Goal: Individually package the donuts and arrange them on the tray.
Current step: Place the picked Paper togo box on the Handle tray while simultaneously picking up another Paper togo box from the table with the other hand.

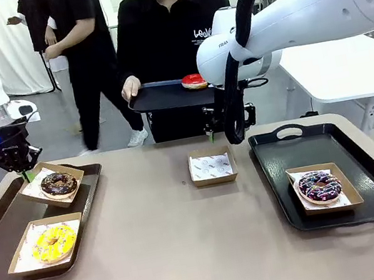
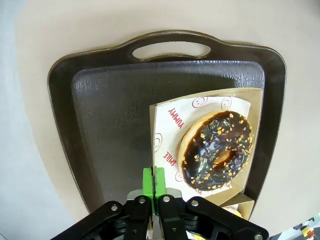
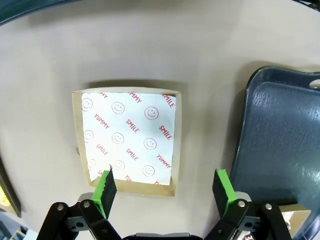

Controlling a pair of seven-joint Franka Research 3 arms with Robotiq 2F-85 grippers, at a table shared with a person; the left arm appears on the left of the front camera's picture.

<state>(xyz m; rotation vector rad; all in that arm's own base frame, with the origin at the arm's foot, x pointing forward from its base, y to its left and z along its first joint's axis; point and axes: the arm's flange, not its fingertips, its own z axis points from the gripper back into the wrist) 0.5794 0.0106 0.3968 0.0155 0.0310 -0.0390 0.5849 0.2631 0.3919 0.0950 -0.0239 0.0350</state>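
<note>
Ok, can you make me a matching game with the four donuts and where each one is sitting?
Things:
1. yellow-glazed ring donut
2. dark chocolate ring donut
3. purple sprinkled ring donut
4. glossy red ring donut

Places:
A. on the black tray held by the person
B. boxed on the left black tray, near end
C. boxed on the right black tray
D. boxed on the left tray, far end

Pairs: 1-B, 2-D, 3-C, 4-A.

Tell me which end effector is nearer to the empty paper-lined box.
Right. The right end effector hangs open just above the empty box; the left end effector, shut, is far off beside the chocolate donut on the left tray.
</note>
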